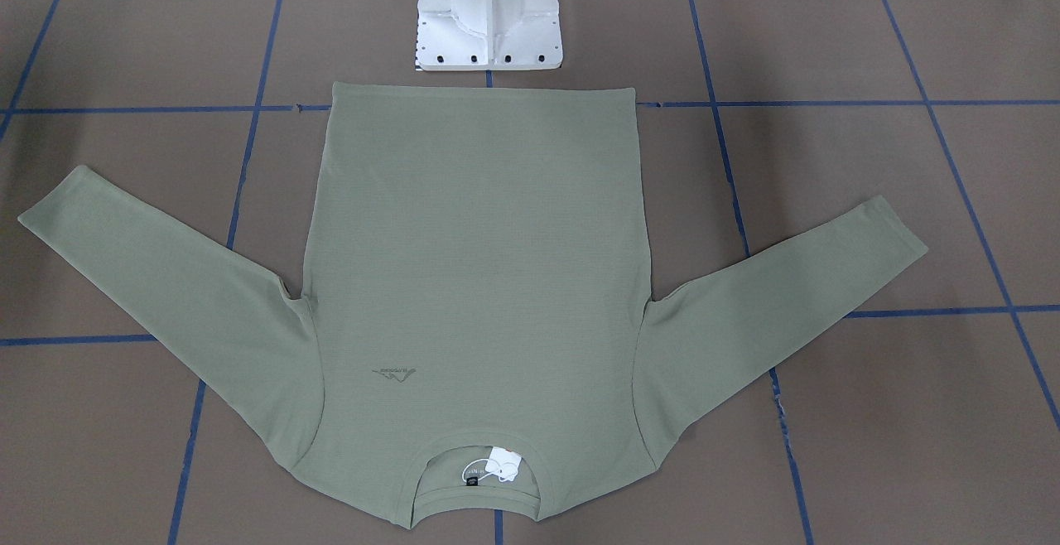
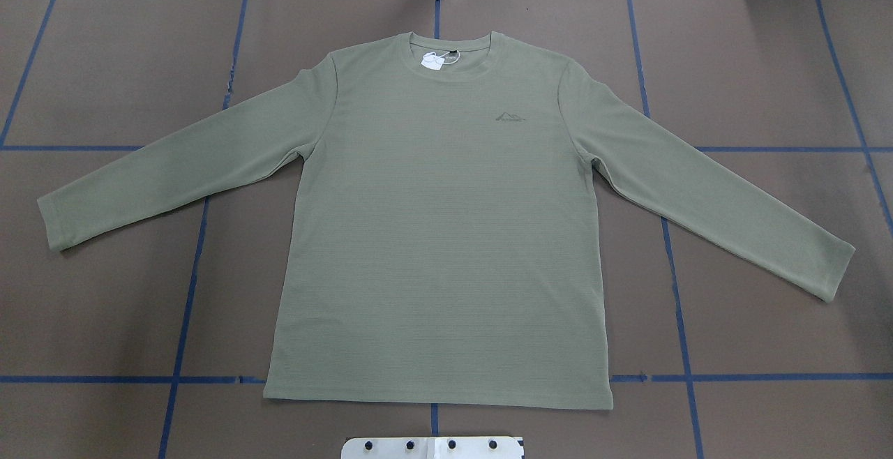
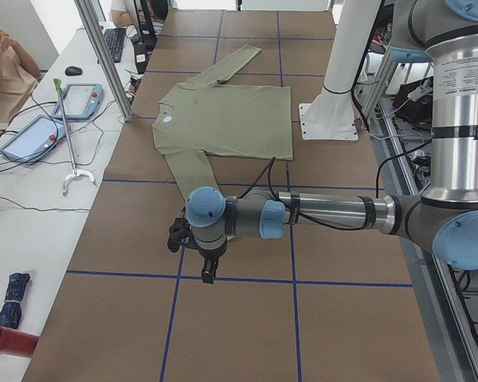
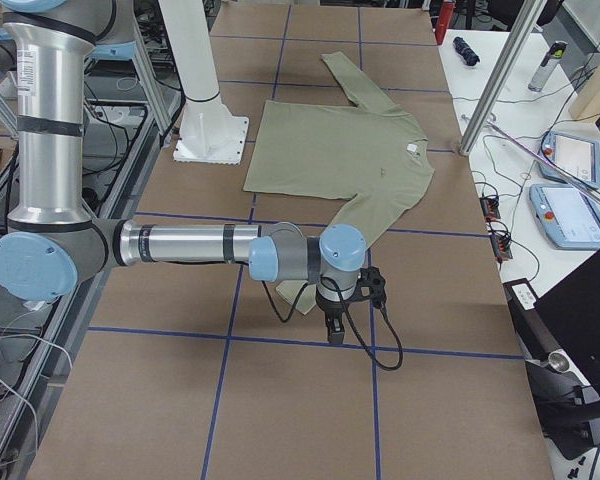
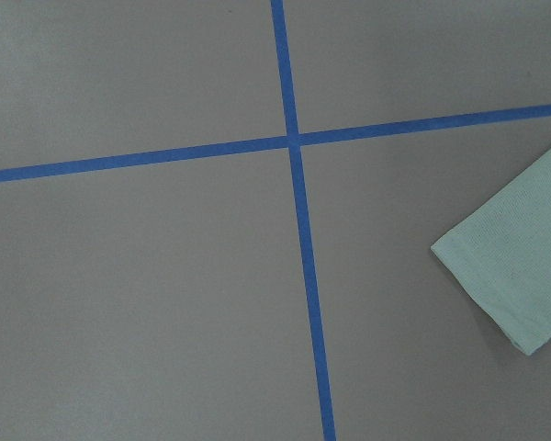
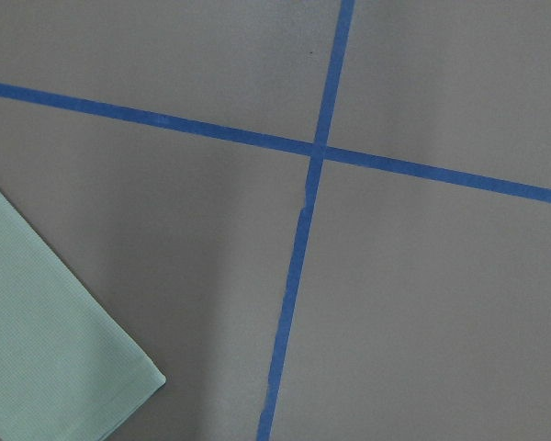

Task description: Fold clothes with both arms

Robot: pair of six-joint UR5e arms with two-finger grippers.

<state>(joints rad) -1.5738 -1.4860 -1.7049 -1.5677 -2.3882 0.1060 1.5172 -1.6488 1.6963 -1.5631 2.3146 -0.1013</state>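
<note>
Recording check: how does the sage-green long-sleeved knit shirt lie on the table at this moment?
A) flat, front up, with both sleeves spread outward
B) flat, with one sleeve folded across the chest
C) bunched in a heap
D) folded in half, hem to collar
A: the sage-green long-sleeved knit shirt lies flat with its chest logo facing up and both sleeves angled out to the sides, with no fold made yet.

My table is a brown surface crossed by a grid of blue tape lines. A sage-green long-sleeved shirt lies flat on it, front up, with both sleeves spread out to the sides. Its hem lies just beside my white pedestal base, which stands on the table, and its collar points toward the far edge.
</note>
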